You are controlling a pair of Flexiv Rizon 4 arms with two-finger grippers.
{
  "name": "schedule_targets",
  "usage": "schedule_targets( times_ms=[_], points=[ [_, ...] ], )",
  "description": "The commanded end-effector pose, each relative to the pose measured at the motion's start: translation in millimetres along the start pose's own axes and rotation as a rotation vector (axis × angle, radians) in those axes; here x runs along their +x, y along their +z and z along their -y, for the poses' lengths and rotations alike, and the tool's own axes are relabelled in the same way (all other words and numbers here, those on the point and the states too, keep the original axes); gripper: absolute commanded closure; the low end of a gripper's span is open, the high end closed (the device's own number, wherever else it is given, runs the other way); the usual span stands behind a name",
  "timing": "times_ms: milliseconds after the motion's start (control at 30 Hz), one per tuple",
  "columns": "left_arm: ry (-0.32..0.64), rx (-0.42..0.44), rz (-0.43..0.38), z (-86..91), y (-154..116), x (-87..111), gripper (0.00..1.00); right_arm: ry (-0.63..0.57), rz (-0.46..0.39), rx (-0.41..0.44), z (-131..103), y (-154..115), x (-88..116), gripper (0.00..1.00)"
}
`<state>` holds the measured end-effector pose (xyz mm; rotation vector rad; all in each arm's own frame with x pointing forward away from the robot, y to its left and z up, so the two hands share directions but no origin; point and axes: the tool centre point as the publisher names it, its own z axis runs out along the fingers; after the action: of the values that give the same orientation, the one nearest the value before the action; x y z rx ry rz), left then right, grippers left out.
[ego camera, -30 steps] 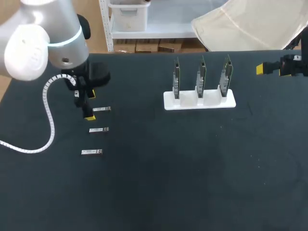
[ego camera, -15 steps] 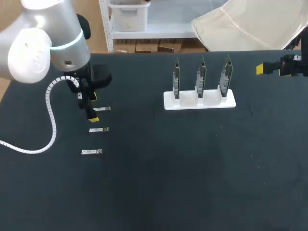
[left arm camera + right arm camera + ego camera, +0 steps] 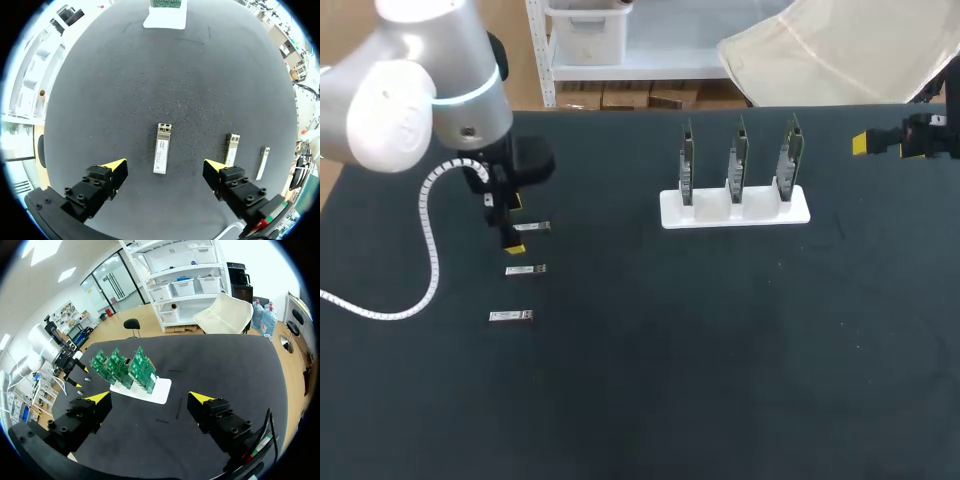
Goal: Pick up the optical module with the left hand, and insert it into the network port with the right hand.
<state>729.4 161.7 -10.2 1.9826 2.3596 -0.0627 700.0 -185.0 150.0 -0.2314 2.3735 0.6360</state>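
Note:
Three small silver optical modules lie in a row at the table's left: far (image 3: 532, 227), middle (image 3: 525, 270) and near (image 3: 510, 316). My left gripper (image 3: 510, 224) hangs open just above the far one. In the left wrist view that module (image 3: 161, 155) lies on the mat between the open fingers of the left gripper (image 3: 165, 167), untouched; the other two modules (image 3: 231, 149) (image 3: 262, 162) lie beside one finger. A white stand (image 3: 735, 208) holds three upright green port boards (image 3: 125, 370). My right gripper (image 3: 865, 145) (image 3: 149, 397) is open and empty at the far right edge.
A white coiled cable (image 3: 428, 245) hangs from my left arm over the table's left side. The black mat (image 3: 700, 350) is bare between the modules and the stand, and in front of both.
My left arm has shifted slightly to the right over the far module. The right arm and the modules have not moved.

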Motion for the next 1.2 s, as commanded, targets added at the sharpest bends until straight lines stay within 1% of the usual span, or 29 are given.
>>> schedule_targets(
  times_ms=[33,133,367,600,667,967,1200],
  points=[
    [-0.002,0.0,-0.011,-2.0,1.5,-1.9,0.0,0.0,0.0,0.0,0.0,0.0,0.0,0.0],
    [0.0,-0.018,-0.029,-2.0,2.3,-1.6,0.0,0.0,0.0,0.0,0.0,0.0,0.0,0.0],
    [0.013,-0.032,-0.038,-1.1,3.6,-2.1,0.0,0.0,0.0,0.0,0.0,0.0,0.0,0.0],
    [0.016,-0.023,-0.055,0.0,7.4,-2.2,0.0,0.0,0.0,0.0,0.0,0.0,0.0,0.0],
    [0.002,-0.013,-0.044,-0.3,6.9,-1.9,0.0,0.0,0.0,0.0,0.0,0.0,0.0,0.0],
    [0.002,-0.014,-0.06,-2.7,7.7,-1.1,0.0,0.0,0.0,0.0,0.0,0.0,0.0,0.0],
    [0.006,-0.008,-0.059,-3.1,8.8,-2.8,0.0,0.0,0.0,0.0,0.0,0.0,0.0,0.0]
  ],
)
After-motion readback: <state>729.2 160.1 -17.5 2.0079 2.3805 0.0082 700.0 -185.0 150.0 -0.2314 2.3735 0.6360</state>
